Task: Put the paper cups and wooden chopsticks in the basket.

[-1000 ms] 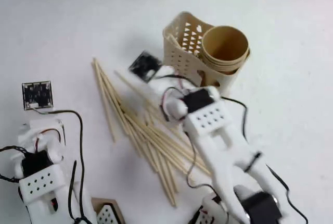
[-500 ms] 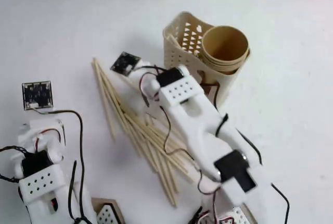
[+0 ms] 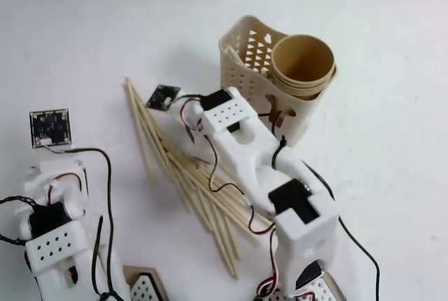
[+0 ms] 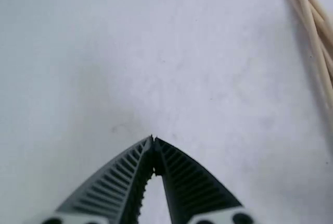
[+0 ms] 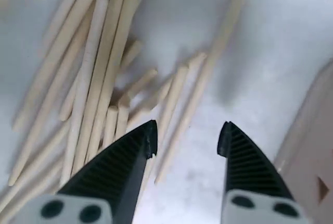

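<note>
Wooden chopsticks [image 5: 88, 78] lie fanned under my right gripper [image 5: 187, 130], jaws apart — closing here, I risk pinching one and scattering the rest.

In high view the right arm [image 3: 245, 154] lies across the chopsticks [image 3: 183, 182] in the middle of the tabletop [image 3: 84, 35] — the pile's middle & part of the near wall of the basket [image 3: 241, 56] are hidden under it. The paper cups [image 3: 302, 63] sit nested; lower parts hidden by the wall, count can't be told. The left arm [image 3: 52, 245], by the tabletop's near edge, is cut off at the pic's edge. In right wrist view the basket is a blurred sliver — chopsticks run out of frame.
</note>
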